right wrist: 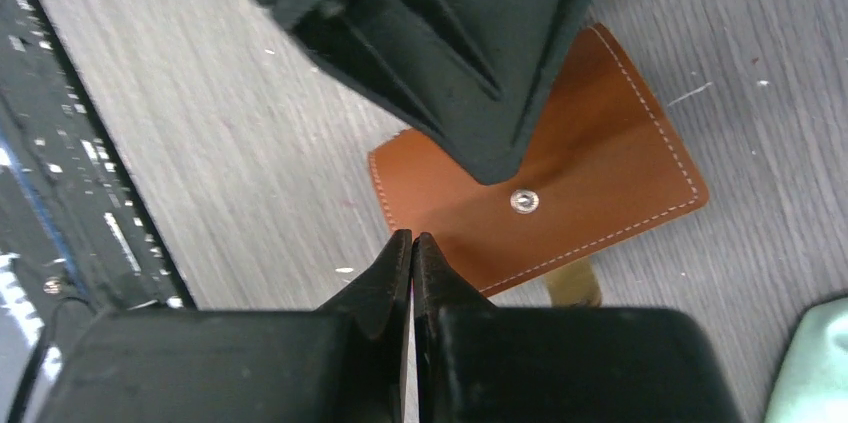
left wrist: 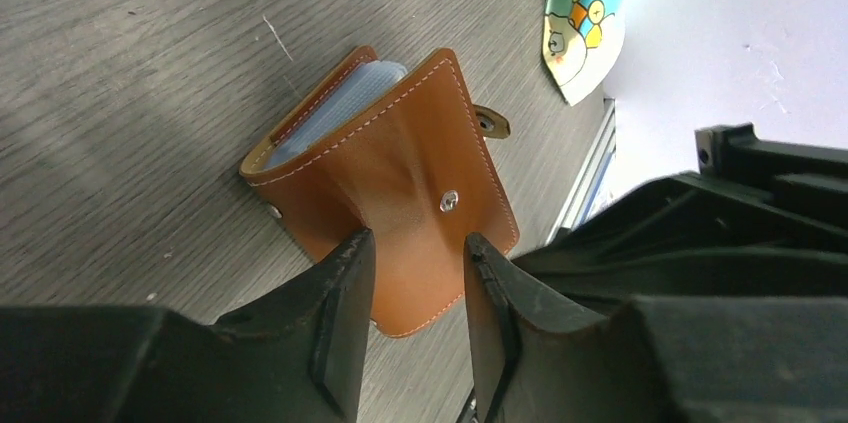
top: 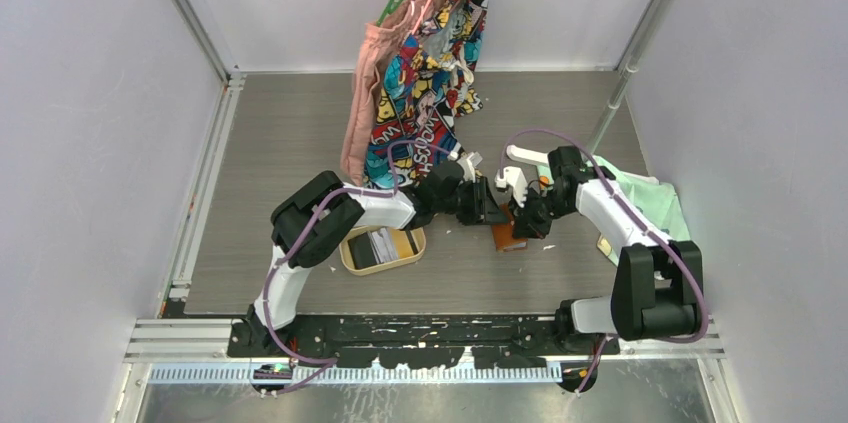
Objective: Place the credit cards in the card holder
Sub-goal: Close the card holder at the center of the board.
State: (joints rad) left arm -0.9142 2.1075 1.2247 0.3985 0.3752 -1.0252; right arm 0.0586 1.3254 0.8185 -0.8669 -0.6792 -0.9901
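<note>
The tan leather card holder (left wrist: 400,163) lies on the table, its cover slightly lifted over clear inner sleeves. My left gripper (left wrist: 415,243) is part open, its two fingertips resting on the cover either side of the round snap button. My right gripper (right wrist: 412,241) is shut, its tips at the near edge of the card holder (right wrist: 600,173), with nothing seen between them. In the top view both grippers meet over the card holder (top: 508,239). Credit cards (top: 383,246), white/grey striped and dark, lie in the oval tray. A yellowish card (top: 605,246) lies by the right arm.
The oval light-wood tray (top: 352,261) sits left of the card holder under the left arm. Clothes on a hanger (top: 425,63) hang at the back centre. A pale green cloth (top: 655,205) lies at the right. A rail post (top: 625,68) stands at the back right.
</note>
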